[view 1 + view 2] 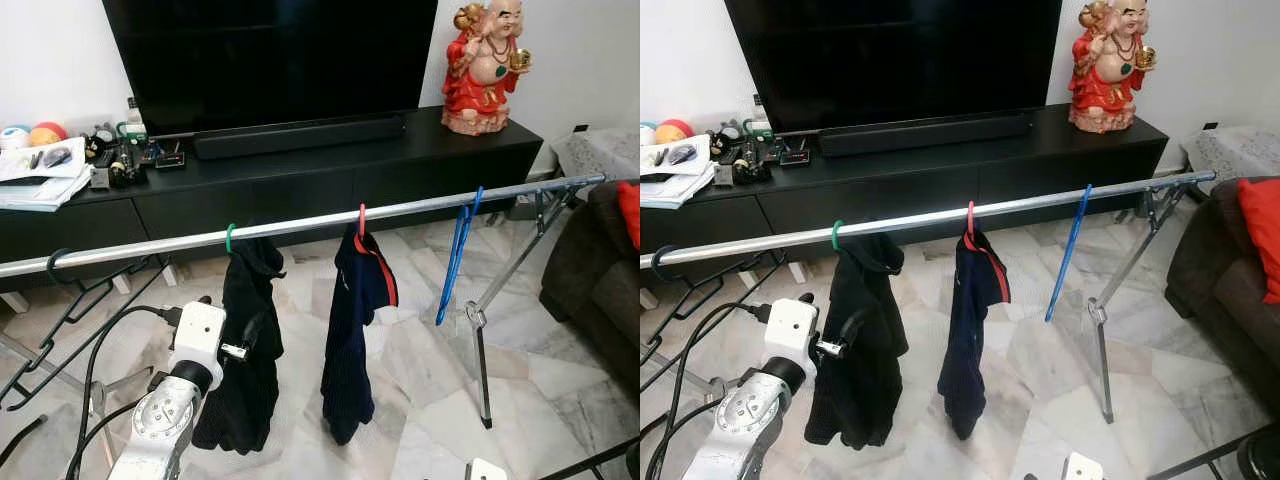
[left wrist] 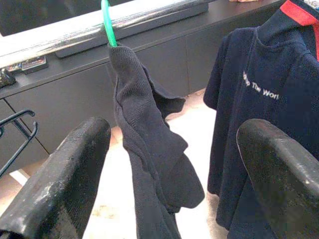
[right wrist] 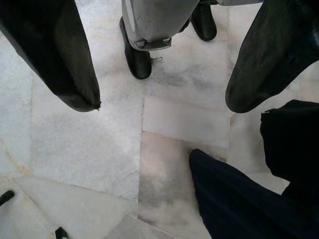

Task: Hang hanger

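Note:
A silver rail (image 1: 300, 226) of a drying rack runs across in front of me. On it hang a green hanger (image 1: 230, 238) with a black garment (image 1: 245, 350), a red hanger (image 1: 361, 218) with a navy shirt (image 1: 355, 320), and a bare blue hanger (image 1: 455, 255). Black hangers (image 1: 60, 290) hang at the rail's left end. My left gripper (image 2: 174, 132) is raised just in front of the black garment (image 2: 149, 149), open, with its fingers (image 2: 65, 179) spread wide. My right gripper (image 3: 162, 102) hangs low, open, pointing at the marble floor.
A long black TV cabinet (image 1: 300, 180) with a large TV stands behind the rack, a red statue (image 1: 485, 65) on its right end. A dark sofa (image 1: 600, 280) is at the right. The rack's leg (image 1: 480, 340) slants down to the floor.

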Robot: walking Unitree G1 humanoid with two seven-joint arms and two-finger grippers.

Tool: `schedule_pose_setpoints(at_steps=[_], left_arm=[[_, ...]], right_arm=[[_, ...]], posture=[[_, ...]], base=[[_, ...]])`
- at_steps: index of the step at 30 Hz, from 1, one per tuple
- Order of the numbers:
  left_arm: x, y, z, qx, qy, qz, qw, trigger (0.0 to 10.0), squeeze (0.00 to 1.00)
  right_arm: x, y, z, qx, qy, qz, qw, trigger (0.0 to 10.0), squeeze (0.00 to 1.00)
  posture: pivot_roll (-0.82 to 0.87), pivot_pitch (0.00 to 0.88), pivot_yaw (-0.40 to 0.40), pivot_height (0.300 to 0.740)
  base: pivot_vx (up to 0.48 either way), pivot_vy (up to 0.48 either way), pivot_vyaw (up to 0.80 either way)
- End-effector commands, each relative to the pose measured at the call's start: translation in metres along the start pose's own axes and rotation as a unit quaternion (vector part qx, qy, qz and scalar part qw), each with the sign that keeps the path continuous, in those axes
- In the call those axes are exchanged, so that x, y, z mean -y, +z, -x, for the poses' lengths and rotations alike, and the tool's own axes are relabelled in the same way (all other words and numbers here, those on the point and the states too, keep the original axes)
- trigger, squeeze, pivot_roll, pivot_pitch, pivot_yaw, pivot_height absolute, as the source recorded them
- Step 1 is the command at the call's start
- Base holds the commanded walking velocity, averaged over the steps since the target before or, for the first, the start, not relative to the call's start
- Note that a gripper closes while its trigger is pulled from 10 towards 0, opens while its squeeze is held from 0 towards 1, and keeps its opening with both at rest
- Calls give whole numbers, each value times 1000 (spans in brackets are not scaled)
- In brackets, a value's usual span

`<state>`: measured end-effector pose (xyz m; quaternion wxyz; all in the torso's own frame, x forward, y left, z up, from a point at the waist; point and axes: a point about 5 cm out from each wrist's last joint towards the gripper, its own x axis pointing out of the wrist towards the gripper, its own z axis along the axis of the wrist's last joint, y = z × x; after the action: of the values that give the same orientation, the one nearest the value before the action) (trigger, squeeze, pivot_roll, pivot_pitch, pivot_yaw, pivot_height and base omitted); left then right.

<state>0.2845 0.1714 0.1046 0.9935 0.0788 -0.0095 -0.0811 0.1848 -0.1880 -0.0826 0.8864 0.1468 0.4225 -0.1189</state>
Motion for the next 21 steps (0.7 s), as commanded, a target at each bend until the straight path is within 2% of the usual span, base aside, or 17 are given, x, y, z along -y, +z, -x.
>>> schedule_pose_setpoints(at_steps=[1,18,21], left_arm=[[-1,0,-1,-6,0,1,1000,10000,0],[-1,1,-2,-2,1,4,1000,10000,0],[-1,2,-1,1,-4,10,1000,10000,0]], right_arm=[[1,-2,0,-2,-2,-5,1000,10000,0],[1,-1,0,-1,-2,-5,1000,10000,0],[1,-1,0,-1,-3,-5,1000,10000,0]], posture=[[64,39,24,740],[61,37,24,740],[63,42,21,740]], base=[[240,0,0],[284,0,0],[0,0,0]])
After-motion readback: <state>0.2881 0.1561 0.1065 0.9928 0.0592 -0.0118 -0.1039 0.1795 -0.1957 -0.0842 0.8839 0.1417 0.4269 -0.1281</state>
